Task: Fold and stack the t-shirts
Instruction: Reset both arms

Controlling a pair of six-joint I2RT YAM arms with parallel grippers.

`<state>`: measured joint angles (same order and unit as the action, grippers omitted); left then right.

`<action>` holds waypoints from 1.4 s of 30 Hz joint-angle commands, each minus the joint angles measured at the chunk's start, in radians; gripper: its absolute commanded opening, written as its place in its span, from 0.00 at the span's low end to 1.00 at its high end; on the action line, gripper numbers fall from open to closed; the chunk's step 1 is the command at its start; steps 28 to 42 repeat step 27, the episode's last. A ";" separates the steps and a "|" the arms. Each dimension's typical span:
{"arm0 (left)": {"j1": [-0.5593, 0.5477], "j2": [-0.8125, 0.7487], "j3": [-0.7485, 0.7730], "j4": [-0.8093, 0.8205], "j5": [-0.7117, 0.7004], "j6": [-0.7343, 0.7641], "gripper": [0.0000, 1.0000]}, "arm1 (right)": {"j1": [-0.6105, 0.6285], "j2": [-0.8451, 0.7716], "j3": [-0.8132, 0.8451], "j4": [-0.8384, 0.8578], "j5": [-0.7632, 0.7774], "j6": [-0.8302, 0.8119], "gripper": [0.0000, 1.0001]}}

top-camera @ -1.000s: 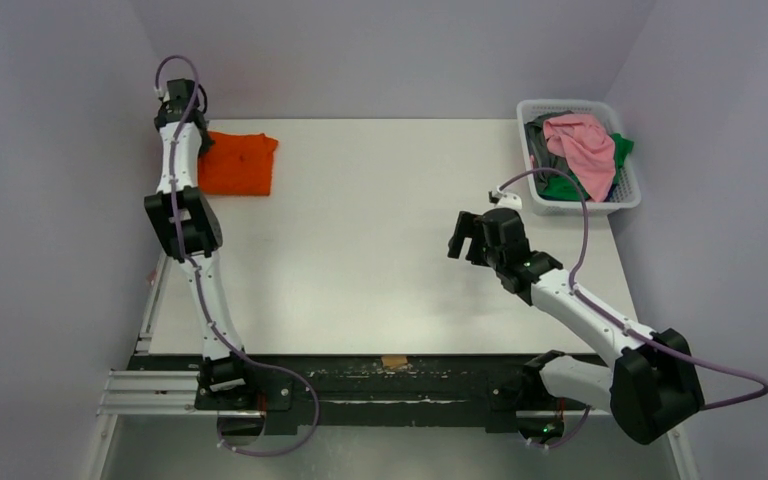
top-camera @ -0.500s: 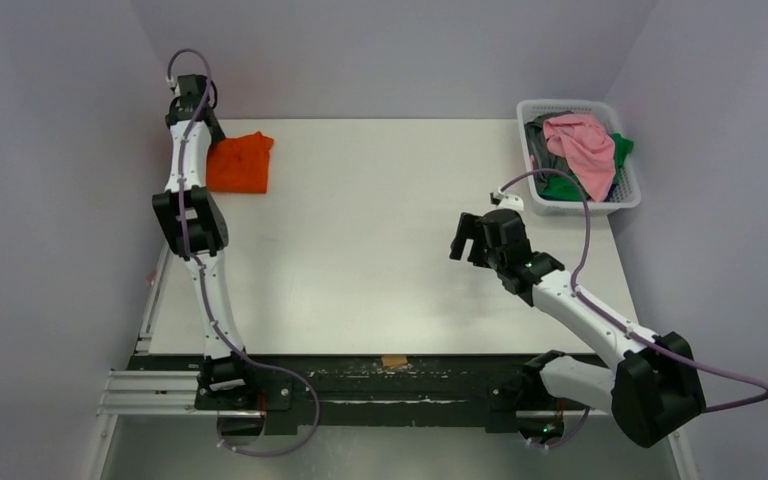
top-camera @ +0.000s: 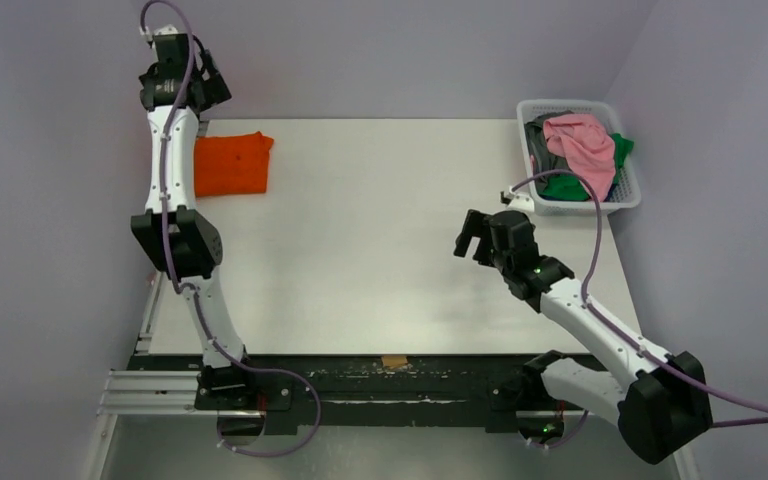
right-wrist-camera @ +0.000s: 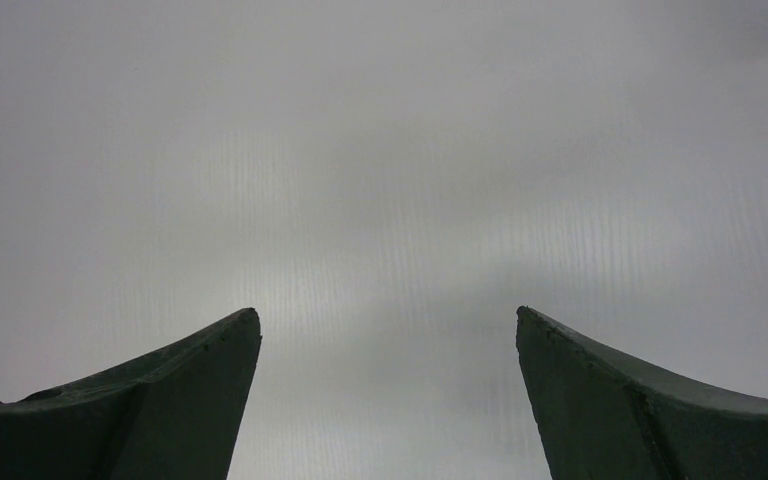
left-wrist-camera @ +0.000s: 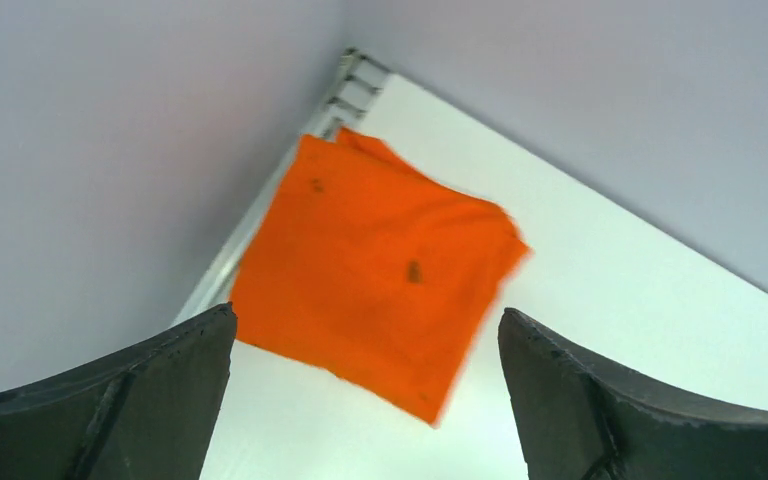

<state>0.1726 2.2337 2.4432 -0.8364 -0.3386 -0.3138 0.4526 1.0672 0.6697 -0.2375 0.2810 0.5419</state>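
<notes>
The left gripper (left-wrist-camera: 365, 313) hangs wide open and holds nothing. Its 2 dark fingers (left-wrist-camera: 140, 390) frame the orange t-shirt (left-wrist-camera: 375, 270), which lies below them, apart from both tips. That arm stands tall and nearly straight, stretched from its base up the left edge of the table (top-camera: 380, 230), with the wrist raised above the far left corner and tipped down toward the cloth. The orange t-shirt rests flat as a folded, roughly square piece in that corner, just beside the table's left edge, with a few small dark specks on it. The right gripper (top-camera: 470, 240) is likewise spread open and empty, and its wrist view shows plain grey surface between the tips. Its arm reaches forward and leftward from its base, elbow low, over the right half of the table. Well apart, at the far right corner, the white basket (top-camera: 585, 208) holds a pink t-shirt (top-camera: 585, 145) draped over a grey t-shirt (top-camera: 543, 150) and a green t-shirt (top-camera: 563, 187).
</notes>
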 commanded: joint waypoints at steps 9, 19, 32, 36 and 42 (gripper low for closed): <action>-0.477 -1.003 -1.178 0.337 0.291 -0.220 1.00 | -0.002 -0.244 -0.014 -0.146 0.129 0.132 0.99; -0.865 -1.460 -1.794 0.167 0.049 -0.464 1.00 | -0.002 -0.497 -0.141 -0.283 0.113 0.191 0.99; -0.869 -1.544 -1.822 0.063 -0.045 -0.497 1.00 | -0.002 -0.579 -0.164 -0.365 0.178 0.193 0.99; -0.869 -1.544 -1.822 0.063 -0.045 -0.497 1.00 | -0.002 -0.579 -0.164 -0.365 0.178 0.193 0.99; -0.869 -1.544 -1.822 0.063 -0.045 -0.497 1.00 | -0.002 -0.579 -0.164 -0.365 0.178 0.193 0.99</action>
